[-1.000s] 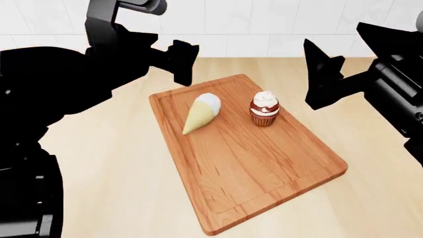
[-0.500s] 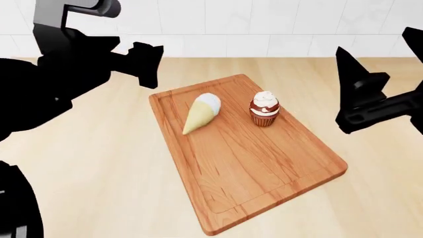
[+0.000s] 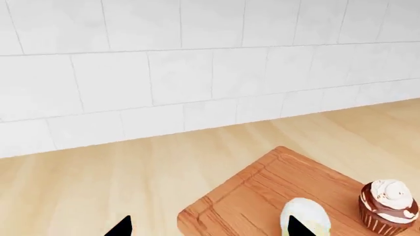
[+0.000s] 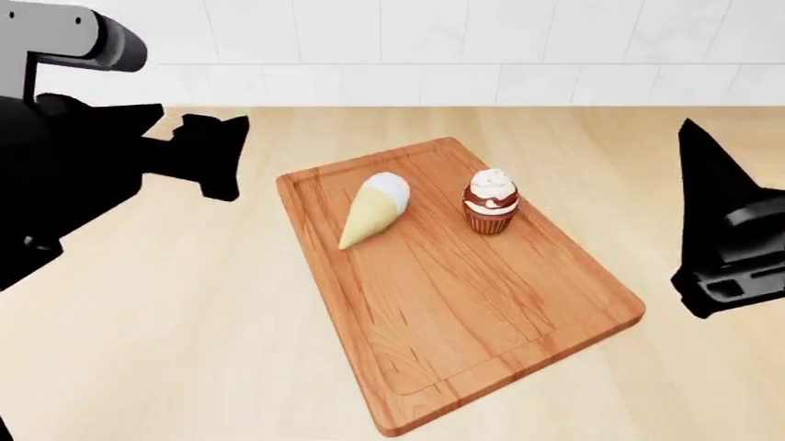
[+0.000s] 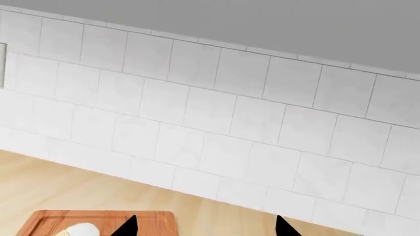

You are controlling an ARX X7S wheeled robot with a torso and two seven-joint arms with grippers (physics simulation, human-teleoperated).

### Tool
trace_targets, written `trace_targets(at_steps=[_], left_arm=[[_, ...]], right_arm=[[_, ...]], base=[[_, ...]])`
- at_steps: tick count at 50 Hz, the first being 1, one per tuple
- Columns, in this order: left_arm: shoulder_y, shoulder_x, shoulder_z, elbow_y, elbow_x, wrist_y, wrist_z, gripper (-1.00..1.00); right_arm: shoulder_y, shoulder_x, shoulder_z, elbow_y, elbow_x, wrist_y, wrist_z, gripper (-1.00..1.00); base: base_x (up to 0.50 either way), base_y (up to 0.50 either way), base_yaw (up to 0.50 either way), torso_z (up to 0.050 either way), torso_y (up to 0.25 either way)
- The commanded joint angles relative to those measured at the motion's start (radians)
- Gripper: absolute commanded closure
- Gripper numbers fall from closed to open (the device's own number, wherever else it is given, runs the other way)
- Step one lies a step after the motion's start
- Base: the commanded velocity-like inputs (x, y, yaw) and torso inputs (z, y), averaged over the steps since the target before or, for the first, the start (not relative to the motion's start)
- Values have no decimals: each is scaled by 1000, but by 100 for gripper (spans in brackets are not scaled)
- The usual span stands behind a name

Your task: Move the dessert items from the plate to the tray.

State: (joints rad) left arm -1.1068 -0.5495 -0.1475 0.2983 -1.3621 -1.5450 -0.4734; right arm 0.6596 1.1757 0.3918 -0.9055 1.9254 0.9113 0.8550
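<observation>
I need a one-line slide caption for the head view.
Pale yellow ice-cream cone and frosted cupcake on reddish-brown wooden tray.

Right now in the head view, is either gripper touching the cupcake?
No. The cupcake stands alone on the tray, with the left gripper and right gripper both well off to the sides.

Kitchen: tiled backsplash, wooden counter.

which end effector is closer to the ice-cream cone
Left. The left end effector hangs just off the tray's left edge beside the ice-cream cone; the right end effector sits beyond the tray's right side.
</observation>
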Motion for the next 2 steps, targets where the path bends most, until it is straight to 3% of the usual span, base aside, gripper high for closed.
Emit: trace_targets(at_steps=[1,2], left_arm=[[77,-85,-63,36,-283,18,-200,-100],[87,-94,-68,42,-311,24,-219,-100]], right_arm=[[-92,22,190,-66,151,6,99,-100],[-103,21,215,-73,173,10,111,-100]], base=[[0,0,0,0,0],[0,0,0,0,0]])
